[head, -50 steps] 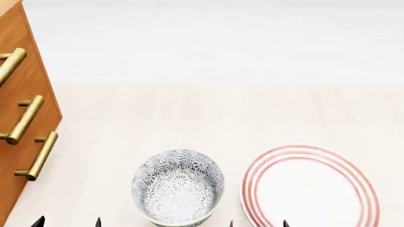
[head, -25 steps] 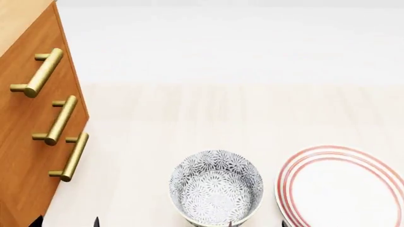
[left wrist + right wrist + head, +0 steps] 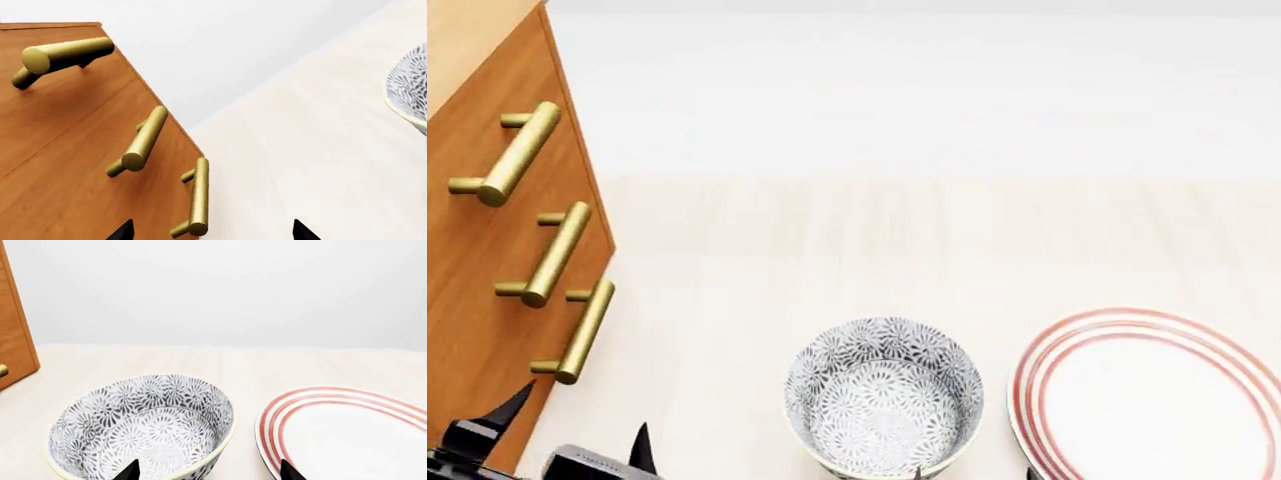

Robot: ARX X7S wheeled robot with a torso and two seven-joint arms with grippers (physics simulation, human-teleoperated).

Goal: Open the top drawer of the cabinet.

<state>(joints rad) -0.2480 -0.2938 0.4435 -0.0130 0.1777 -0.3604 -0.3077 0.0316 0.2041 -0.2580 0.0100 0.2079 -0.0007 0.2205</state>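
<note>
The cabinet (image 3: 481, 300) stands at the left of the head view, orange-brown with a lighter top. All three of its drawers sit flush. The top drawer (image 3: 457, 135) carries the uppermost brass bar handle (image 3: 510, 152); in the left wrist view that handle (image 3: 65, 54) is the farthest of the three from the jaws. My left gripper (image 3: 577, 425) is open, low beside the cabinet's front and below the lowest handle (image 3: 578, 332), touching nothing. In its own view the left gripper (image 3: 211, 231) has the lowest handle (image 3: 198, 197) just ahead. My right gripper (image 3: 209, 471) is open and empty, with only its tips showing.
A grey patterned bowl (image 3: 884, 408) sits on the pale surface right of my left gripper, with a white plate with red rings (image 3: 1154, 400) further right. In the right wrist view the bowl (image 3: 143, 425) and plate (image 3: 347, 432) lie just ahead of the jaws.
The head view first swung left, bringing more of the cabinet and its top handle into view. Since then my left gripper has risen into view at the bottom left.
</note>
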